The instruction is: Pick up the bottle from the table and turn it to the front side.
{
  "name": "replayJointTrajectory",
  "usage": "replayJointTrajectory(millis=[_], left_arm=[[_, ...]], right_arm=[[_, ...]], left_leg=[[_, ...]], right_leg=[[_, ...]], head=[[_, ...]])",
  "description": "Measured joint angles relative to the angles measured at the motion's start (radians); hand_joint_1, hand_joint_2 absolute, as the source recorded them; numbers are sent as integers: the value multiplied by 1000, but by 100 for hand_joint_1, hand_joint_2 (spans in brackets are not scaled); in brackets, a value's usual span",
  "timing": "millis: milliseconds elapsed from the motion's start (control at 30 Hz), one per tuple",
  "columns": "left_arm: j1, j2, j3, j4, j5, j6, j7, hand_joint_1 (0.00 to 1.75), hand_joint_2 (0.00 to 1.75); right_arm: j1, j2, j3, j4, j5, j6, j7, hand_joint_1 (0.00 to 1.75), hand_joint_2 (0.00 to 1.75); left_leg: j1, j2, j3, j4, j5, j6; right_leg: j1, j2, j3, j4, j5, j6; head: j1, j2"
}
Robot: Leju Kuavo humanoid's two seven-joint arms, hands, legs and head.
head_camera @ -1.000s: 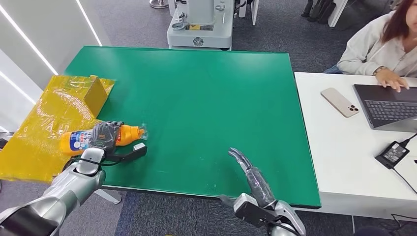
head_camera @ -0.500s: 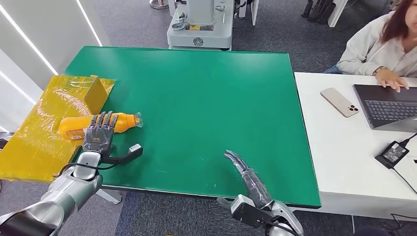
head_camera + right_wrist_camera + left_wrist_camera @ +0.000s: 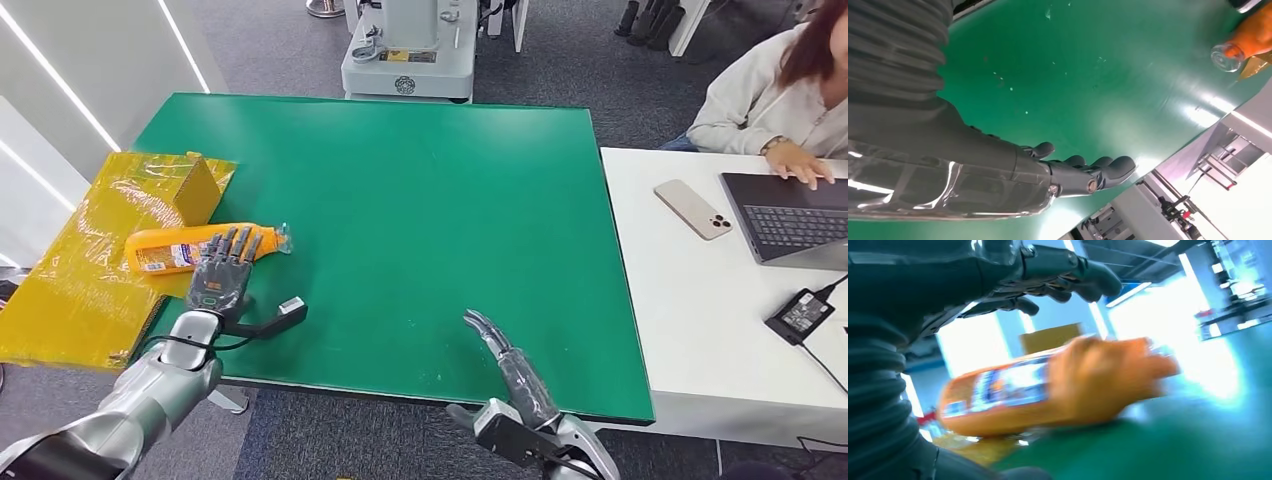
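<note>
While I watch the head view, the orange plastic bottle (image 3: pixel 195 248) lies on its side at the green table (image 3: pixel 420 200) edge, partly on yellow wrapping (image 3: pixel 90 270); my left hand (image 3: pixel 222 270) hovers over it, fingers spread, holding nothing. Left wrist view: bottle blurred beneath extended fingers (image 3: pixel 1068 275). Right wrist view: right hand (image 3: pixel 1068 175) flat, empty.

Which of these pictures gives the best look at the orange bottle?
The head view: the bottle lies whole and sharp at the green table's edge, the left hand over its neck end. The left wrist view shows it close but blurred; the right wrist view catches just its clear cap end.
</note>
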Motion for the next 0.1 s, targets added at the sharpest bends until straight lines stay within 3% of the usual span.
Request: replayJointTrajectory(millis=[100], left_arm=[[48, -51, 75, -98, 31, 6, -142, 0, 175]], right_arm=[[8, 1, -10, 0, -18, -19, -5, 0, 175]], left_leg=[[0, 0, -1, 0, 0, 0]], right_leg=[[0, 0, 0, 0, 0, 0]], head=[[0, 0]])
